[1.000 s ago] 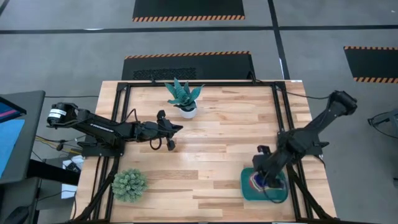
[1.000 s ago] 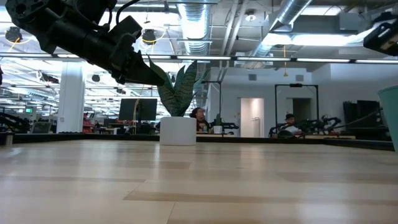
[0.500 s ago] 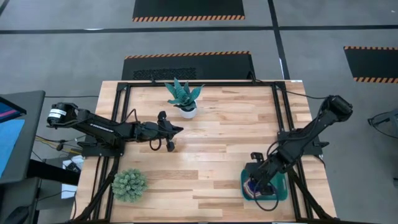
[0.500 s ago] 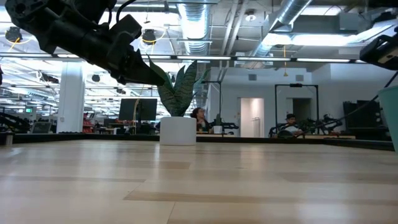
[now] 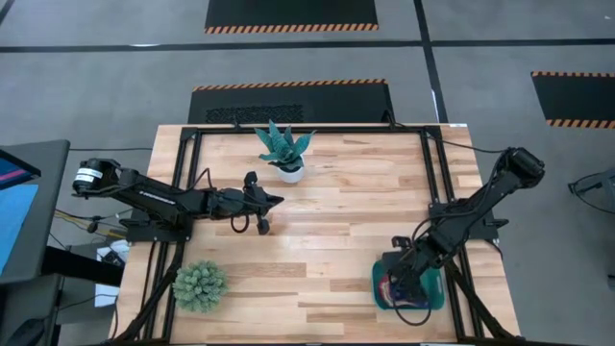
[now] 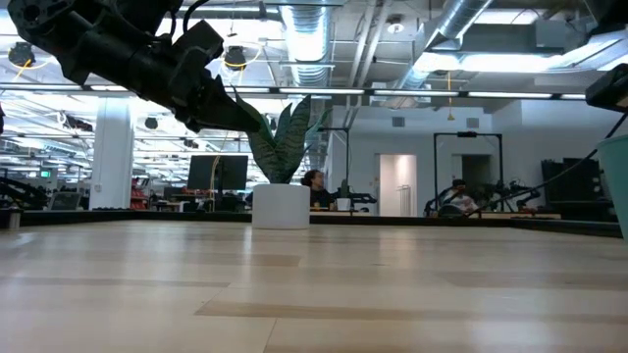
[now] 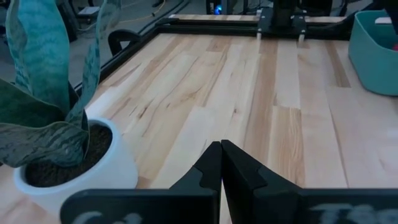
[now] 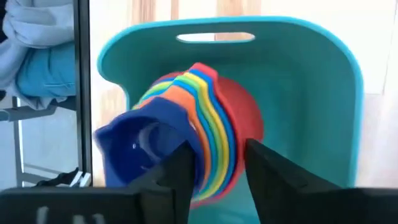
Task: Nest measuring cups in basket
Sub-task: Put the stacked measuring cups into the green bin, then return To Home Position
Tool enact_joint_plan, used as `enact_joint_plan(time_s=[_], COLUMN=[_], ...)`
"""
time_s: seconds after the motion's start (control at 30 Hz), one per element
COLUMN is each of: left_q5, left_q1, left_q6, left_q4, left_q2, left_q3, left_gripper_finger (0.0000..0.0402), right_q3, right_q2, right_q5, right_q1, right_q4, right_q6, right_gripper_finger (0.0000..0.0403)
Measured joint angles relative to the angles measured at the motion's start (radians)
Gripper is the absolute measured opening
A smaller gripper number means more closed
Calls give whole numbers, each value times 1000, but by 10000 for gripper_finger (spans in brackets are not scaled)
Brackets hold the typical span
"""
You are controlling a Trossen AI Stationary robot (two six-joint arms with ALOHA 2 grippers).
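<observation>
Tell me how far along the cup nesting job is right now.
Nearly finished: the measuring cups sit nested as one stack inside the basket. The right gripper hangs open around the stack. The left gripper waits shut near the white-potted plant. Left: withdrawing the right arm.

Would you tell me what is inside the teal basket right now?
The basket holds a nested stack of measuring cups, blue innermost and red outermost. The right gripper is open around them. The basket floor under the stack is covered.
</observation>
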Motion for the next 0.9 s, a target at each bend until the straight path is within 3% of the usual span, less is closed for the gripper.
enact_joint_plan(time_s=[0.37, 0.67, 0.9], left_q5=[0, -9, -2], left_q1=[0, 0, 0], left_q6=[-11, -12, -85], left_q4=[2, 10, 7], left_q2=[0, 0, -17], left_q3=[0, 0, 0], left_gripper_finger=[0, 0, 0], right_q3=[0, 129, 189], right_q2=[-10, -67, -68], right_q5=[0, -8, -26], right_q1=[-2, -42, -22], right_q4=[-20, -226, -281], right_q6=[-13, -64, 95], right_gripper_finger=[213, 199, 185])
